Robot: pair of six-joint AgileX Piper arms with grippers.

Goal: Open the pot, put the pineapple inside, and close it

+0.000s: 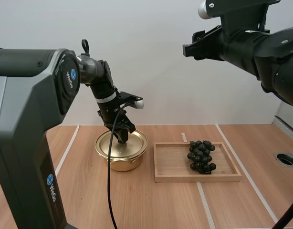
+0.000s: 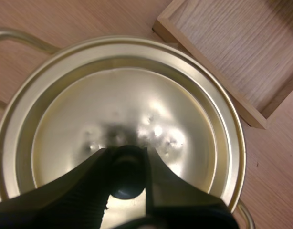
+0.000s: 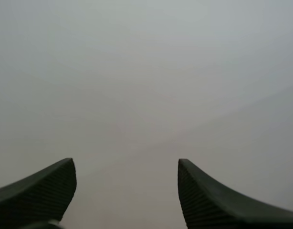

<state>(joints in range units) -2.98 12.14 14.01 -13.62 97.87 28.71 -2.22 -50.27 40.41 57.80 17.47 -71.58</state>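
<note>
L gripper (image 1: 121, 138) was down on the gold pot (image 1: 122, 163), centre-left of the table (image 1: 151, 210). Its fingers were closed round the dark lid knob (image 2: 128, 177), pinching it from both sides. Lid (image 2: 122, 109) sat flat, rim seated all round the pot edge. A thin handle loop (image 2: 22, 40) stuck out past the rim on the side away from the wooden tray (image 1: 171, 177). Tray lay just beside the pot: its near corner came close to the pot rim but didn't touch, w/ a narrow strip of bare wood btwn. Fruit on hand was a bunch of dark grapes (image 1: 201, 156), lying near the tray's middle; tray's left end was bare board inside a low raised edge. R gripper (image 3: 126, 191) hung high, well above the tray, fingers spread wide, nothing btwn them, facing a plain wall. Air over grapes & tray was open.
</note>
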